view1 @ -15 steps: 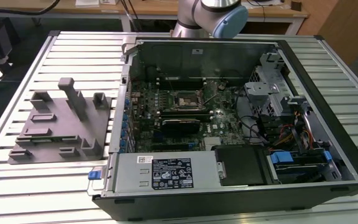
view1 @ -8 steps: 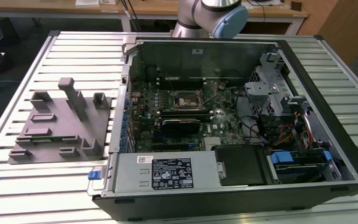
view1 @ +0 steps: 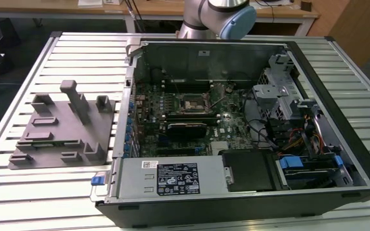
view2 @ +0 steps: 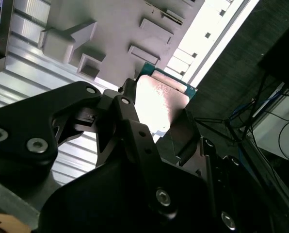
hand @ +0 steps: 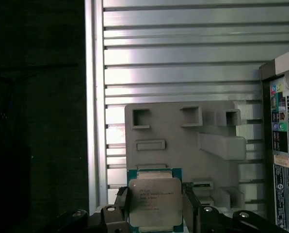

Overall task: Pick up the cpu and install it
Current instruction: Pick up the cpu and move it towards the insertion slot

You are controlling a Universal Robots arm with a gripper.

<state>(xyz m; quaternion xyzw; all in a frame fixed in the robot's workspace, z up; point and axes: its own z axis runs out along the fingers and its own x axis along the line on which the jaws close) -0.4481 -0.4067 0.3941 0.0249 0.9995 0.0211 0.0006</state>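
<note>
The cpu (hand: 154,200), a flat square chip with a pale metal top and a green rim, sits between the two black fingers of my gripper (hand: 155,208), which is shut on its opposite edges. In the second wrist view the cpu (view2: 160,97) shows bright between the same fingers (view2: 131,114), with my gripper (view2: 156,119) held in the air over the grey holder (view2: 115,29). The motherboard's black socket frame (view1: 191,103) lies inside the open computer case (view1: 313,62). The arm's upper joint (view1: 220,14) shows behind the case.
The grey holder (view1: 63,126) with raised blocks and slots lies on the slatted metal table (view1: 75,53), on the exterior view's left of the case. Cables, a drive cage (view1: 278,94) and a power supply (view1: 172,177) crowd the case. The table's edge borders dark floor (hand: 38,121).
</note>
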